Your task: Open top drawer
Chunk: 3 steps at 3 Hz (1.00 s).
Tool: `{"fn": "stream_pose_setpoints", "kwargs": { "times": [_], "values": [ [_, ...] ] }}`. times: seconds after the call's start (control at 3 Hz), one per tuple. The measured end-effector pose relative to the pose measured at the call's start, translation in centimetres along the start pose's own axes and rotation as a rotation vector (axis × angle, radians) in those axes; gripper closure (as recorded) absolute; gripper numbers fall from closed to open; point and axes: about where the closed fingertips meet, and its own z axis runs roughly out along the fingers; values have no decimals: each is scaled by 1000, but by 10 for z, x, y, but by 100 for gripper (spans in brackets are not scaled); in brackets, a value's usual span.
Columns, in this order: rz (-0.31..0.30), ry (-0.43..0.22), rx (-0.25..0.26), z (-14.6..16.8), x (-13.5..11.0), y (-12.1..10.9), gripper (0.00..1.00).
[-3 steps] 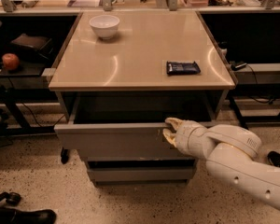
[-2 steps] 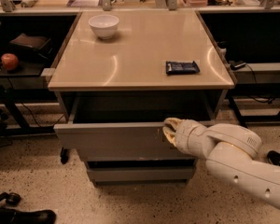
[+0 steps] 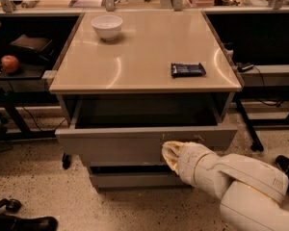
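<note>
- Nearest to us is the arm, all smooth, rounded, cream-white shells, reaching in from the lower right over the speckled floor.
- At its tip the gripper, yellowish and rubbery-looking, sits against the top drawer, on the front face right of centre. Whether the jaws are apart, together or hooked on an edge, I cannot tell.
- The top drawer is out of the cabinet. Its flat, matt grey, handle-less front stands well forward of the counter edge, with pale scuffs just above the gripper.
- Behind that front the shallow grey box interior shows, open to the top and in shadow.
- My read is that the opening is largely done. What may be left is a last bit of pull, if the slide has more travel, then letting go and backing the arm away.
- Below it, a narrower lower drawer sits closed and set back, plain grey and unmarked.
- Up top is the counter, a smooth beige slab glossy enough to catch soft glare.
- On it lies a dark, flat packet with a shiny wrapper, near the right edge.
- Further back stands a white bowl, round and glazed, towards the far left corner.
- Off to the left, a red apple rests on a dark shelf.
</note>
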Motion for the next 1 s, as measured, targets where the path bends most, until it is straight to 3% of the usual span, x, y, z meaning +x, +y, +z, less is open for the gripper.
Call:
{"fn": "stream_pose_setpoints", "kwargs": {
  "times": [1.0],
  "values": [
    [-1,1,0,0,0,0,34]
  ]
}}
